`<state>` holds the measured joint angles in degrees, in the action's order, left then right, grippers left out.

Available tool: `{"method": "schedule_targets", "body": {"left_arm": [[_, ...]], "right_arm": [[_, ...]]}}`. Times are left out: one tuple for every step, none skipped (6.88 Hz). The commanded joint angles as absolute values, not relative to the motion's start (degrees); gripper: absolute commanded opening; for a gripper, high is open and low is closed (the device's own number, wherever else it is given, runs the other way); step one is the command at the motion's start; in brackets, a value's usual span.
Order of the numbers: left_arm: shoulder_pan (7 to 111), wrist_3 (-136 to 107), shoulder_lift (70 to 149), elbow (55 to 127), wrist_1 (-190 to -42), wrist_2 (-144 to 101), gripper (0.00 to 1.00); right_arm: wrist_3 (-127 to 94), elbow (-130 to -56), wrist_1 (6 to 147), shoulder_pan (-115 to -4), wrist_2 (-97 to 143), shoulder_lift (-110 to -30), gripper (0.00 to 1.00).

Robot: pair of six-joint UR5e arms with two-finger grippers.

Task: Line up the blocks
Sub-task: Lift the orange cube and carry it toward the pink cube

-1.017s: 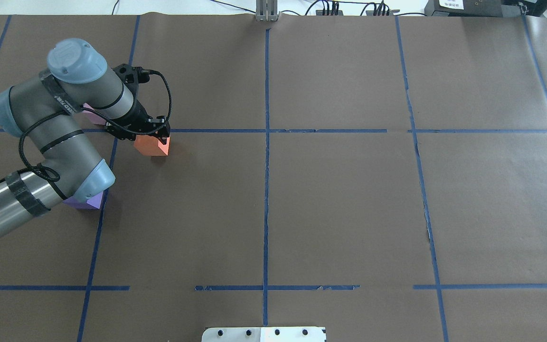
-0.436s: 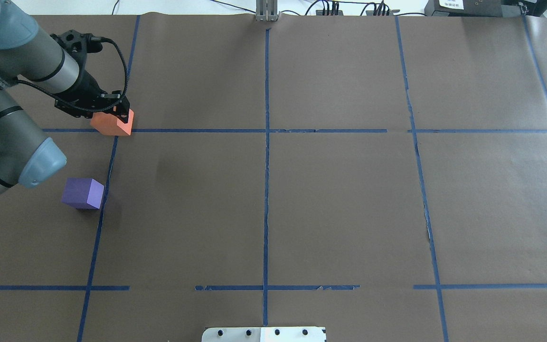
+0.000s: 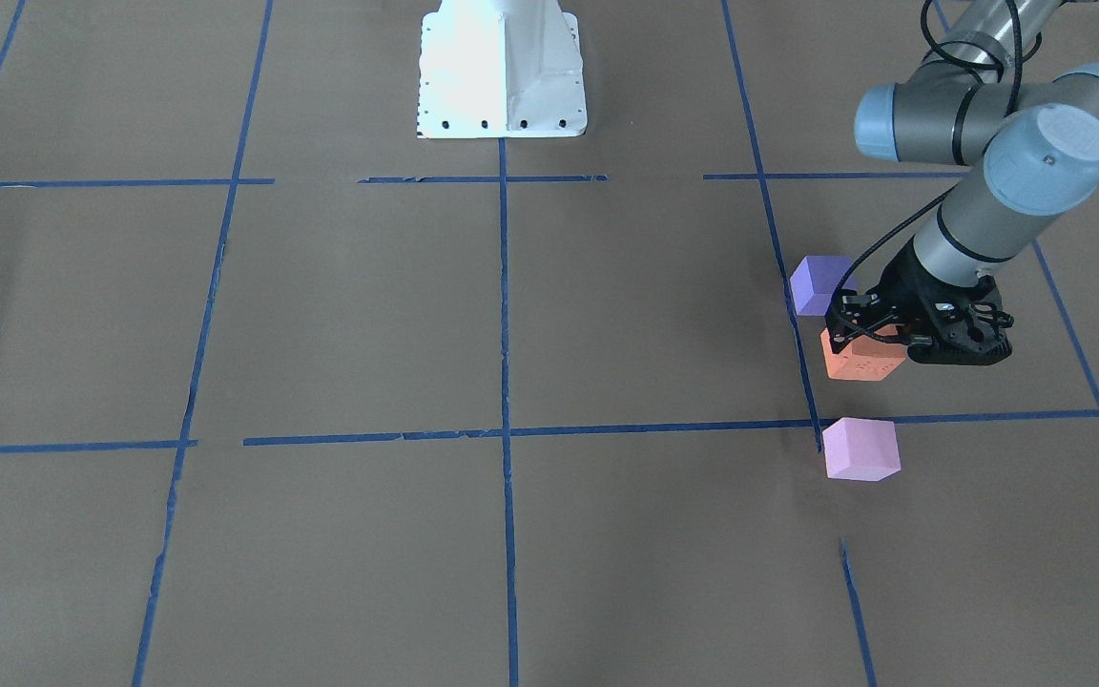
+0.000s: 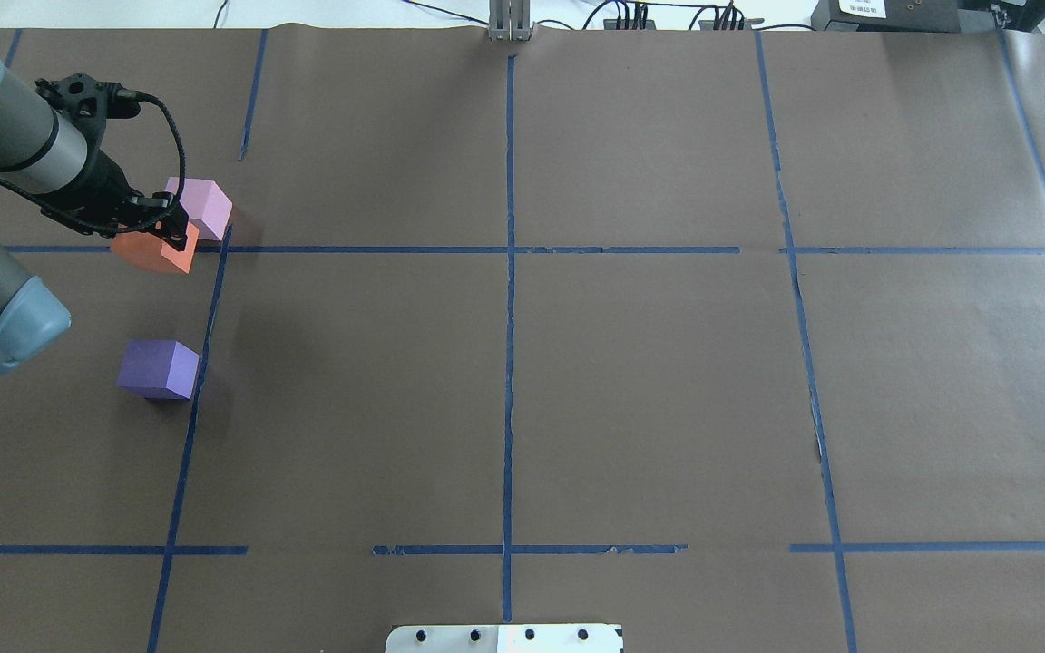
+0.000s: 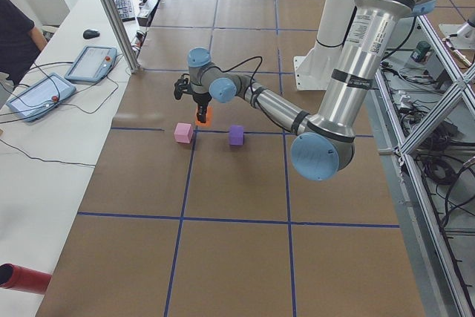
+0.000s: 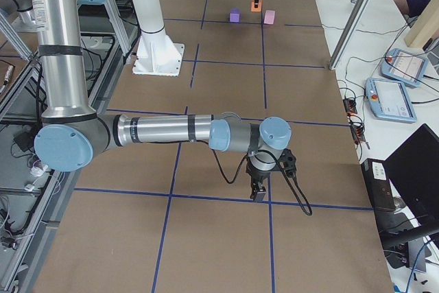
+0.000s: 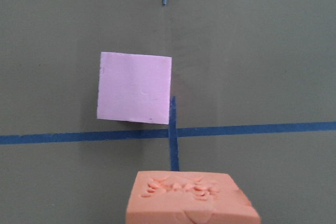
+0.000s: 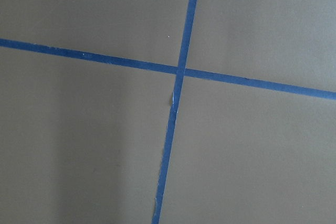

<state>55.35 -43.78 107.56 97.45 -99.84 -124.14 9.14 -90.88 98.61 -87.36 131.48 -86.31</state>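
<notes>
Orange block (image 4: 151, 258) pinched in the left gripper (image 4: 169, 238), fingers closed on its top, near the worktop's far left corner, between pink block (image 4: 205, 204) and purple block (image 4: 158, 367), right gripper (image 6: 259, 191) opening cannot be told

Orange block (image 5: 206, 116) apparently in left gripper (image 5: 200, 114)

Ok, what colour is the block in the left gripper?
Orange. The orange block held by the left gripper shows best in the exterior front-facing view.

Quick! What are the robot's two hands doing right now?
Left gripper: closed, holding the orange block.
Right gripper: cannot tell whether it is open or closed.
</notes>
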Motion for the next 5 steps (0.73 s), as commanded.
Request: {"method": "schedule_targets", "body": {"left_arm": [[55.0, -41.5, 106.4, 95.6, -99.8, -124.4, 0.24], [54.9, -41.5, 106.4, 94.2, -99.9, -124.1, 0.24], [54.8, -41.6, 107.0, 93.4, -100.3, -124.4, 0.24], [54.7, -41.5, 107.1, 92.0, -100.6, -124.5, 0.24], [54.1, -41.6, 107.7, 90.4, -101.9, -124.5, 0.24]], "right_arm": [[9.1, -90.9, 98.6, -87.4, 131.5, -86.3, 1.0], [9.1, -90.9, 98.6, -87.4, 131.5, -86.3, 1.0], [9.1, -90.9, 98.6, -87.4, 131.5, -86.3, 1.0], [9.1, -90.9, 98.6, -87.4, 131.5, -86.3, 1.0], [9.1, -90.9, 98.6, -87.5, 131.5, -86.3, 1.0]]}}
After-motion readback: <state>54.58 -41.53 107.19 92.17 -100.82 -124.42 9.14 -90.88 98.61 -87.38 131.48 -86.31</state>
